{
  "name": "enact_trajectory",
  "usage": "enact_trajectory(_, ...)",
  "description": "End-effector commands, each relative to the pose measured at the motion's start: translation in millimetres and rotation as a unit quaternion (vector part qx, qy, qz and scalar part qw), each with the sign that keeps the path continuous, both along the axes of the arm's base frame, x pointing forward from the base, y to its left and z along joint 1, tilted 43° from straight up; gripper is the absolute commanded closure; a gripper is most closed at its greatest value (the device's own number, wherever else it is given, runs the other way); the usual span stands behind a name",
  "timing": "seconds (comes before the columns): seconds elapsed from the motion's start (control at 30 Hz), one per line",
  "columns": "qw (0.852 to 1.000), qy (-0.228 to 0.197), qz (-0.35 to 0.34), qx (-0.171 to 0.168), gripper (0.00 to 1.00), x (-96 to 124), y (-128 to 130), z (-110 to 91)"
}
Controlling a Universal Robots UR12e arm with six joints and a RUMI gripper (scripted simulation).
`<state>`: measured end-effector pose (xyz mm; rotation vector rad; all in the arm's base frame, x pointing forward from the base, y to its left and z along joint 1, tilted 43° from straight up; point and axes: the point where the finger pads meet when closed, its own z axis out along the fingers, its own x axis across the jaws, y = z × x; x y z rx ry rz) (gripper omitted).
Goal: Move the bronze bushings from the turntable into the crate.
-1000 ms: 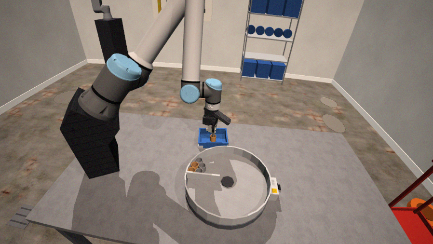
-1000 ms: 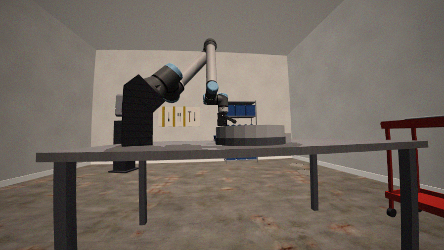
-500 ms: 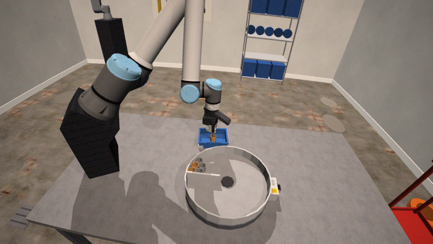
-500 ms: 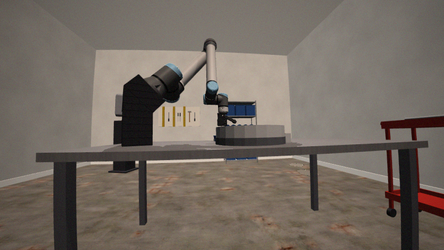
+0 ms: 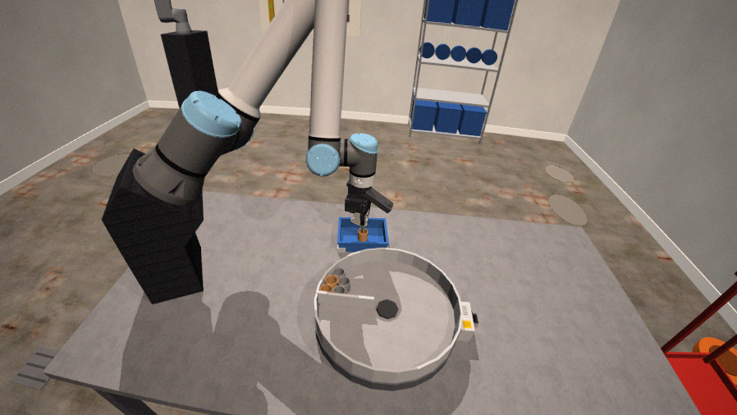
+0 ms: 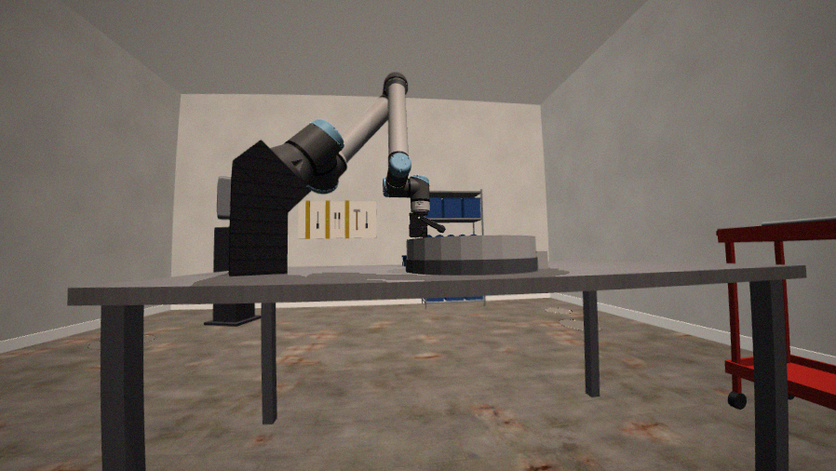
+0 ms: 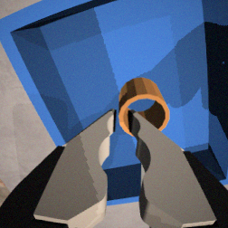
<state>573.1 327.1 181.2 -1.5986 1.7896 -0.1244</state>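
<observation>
Top view: we have the tool point(image 5: 363, 229) point(image 6: 417, 225) point(image 7: 122, 111) low over the blue crate point(image 5: 363, 247) point(image 6: 404, 260) point(image 7: 154, 38), with one bronze bushing point(image 5: 362, 235) point(image 7: 142, 86) inside the walls. On the turntable point(image 5: 389, 373) point(image 6: 471, 248), two bronze bushings point(image 5: 331, 280) point(image 5: 326, 289) and three steel ones point(image 5: 338, 271) point(image 5: 344, 281) point(image 5: 338, 289) cluster by the divider point(image 5: 345, 295).

Exterior view: turntable on the counter point(image 5: 541, 309) point(image 6: 351, 289) point(image 7: 15, 113); its wall hides the fingertips and bushings from us.

Wrist view: tool narrow but slightly parted, one tip inside the bushing's bore, the other outside. We see gaps beside the wall and read it as let go. Bushing looks roughly upright; contact with the crate floor, cannot tell.

Our judgement: placing step, release under way. Next, we part the tips only a little more, lift straight so the inner tip clears the bore, then return for the remaining bronze, leaving steel alone.
</observation>
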Motion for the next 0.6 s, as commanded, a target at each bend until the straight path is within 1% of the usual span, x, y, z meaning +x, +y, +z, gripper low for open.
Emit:
enact_trajectory(0.0,1.0,0.0,0.0,0.0,0.94,-1.1,-0.7,1.9)
enact_trajectory(0.2,1.0,0.0,0.0,0.0,0.94,-7.4,-5.0,10.2)
enact_trajectory(0.27,1.0,0.0,0.0,0.0,0.94,-7.4,-5.0,10.2)
enact_trajectory(0.57,1.0,0.0,0.0,0.0,0.94,-26.4,-18.0,35.1)
